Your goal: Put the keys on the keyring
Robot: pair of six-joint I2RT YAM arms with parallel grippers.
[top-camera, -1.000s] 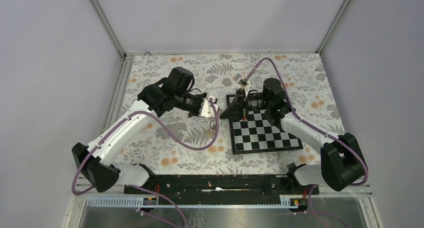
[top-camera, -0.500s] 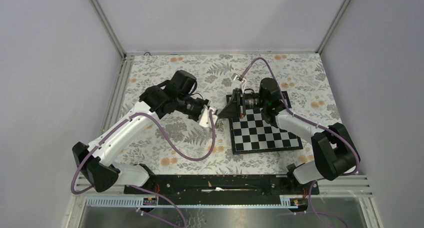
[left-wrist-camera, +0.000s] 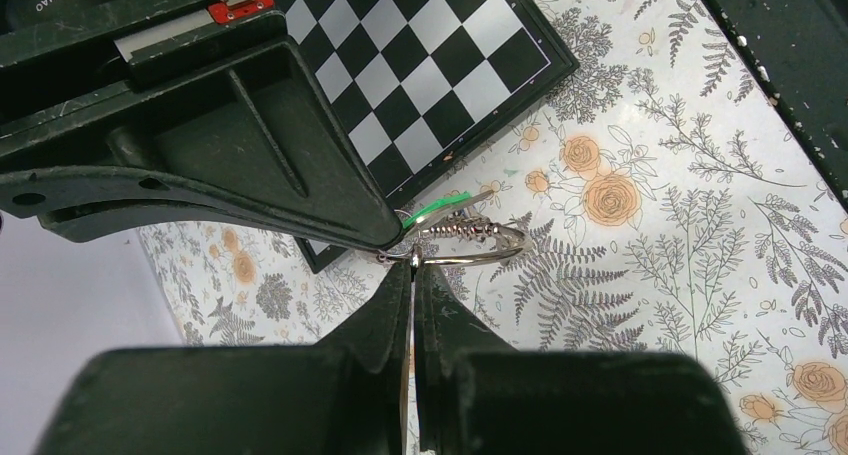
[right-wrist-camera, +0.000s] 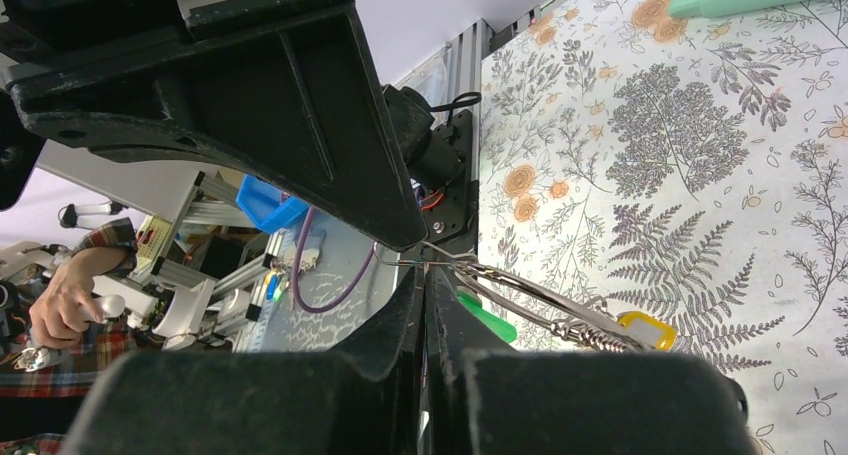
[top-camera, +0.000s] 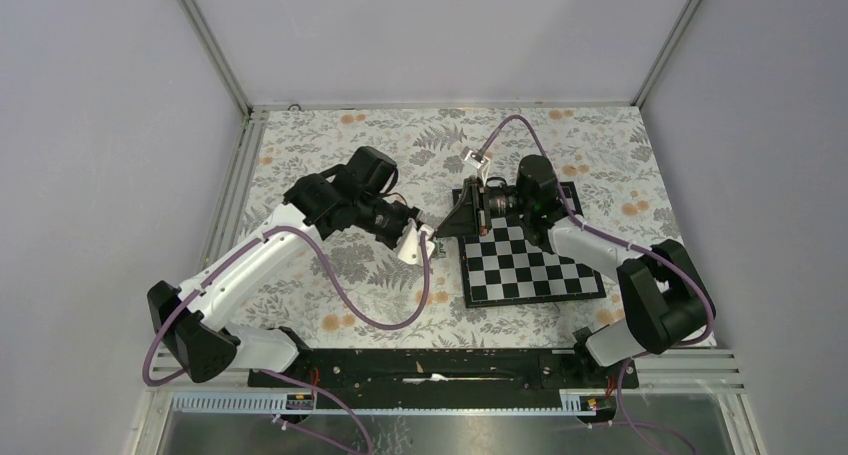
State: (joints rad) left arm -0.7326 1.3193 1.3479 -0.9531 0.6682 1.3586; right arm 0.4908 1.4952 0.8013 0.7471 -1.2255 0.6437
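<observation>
Silvery metal keyring [left-wrist-camera: 468, 231]: was pinched in the closed left hand [left-wrist-camera: 412, 267], above the floral desk [left-wrist-camera: 650, 105].
Right hand [right-wrist-camera: 424, 268]: was closed at the ring; the green-headed key [left-wrist-camera: 440, 208] lay beside its tip.
Technique: the ring needed steadying while the key fed along the coil.

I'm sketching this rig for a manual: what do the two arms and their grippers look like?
The left arm and right arm have white links, black joints and looping purple cables. The left gripper and right gripper are black, tapered wedges; each bears a red label.
</observation>
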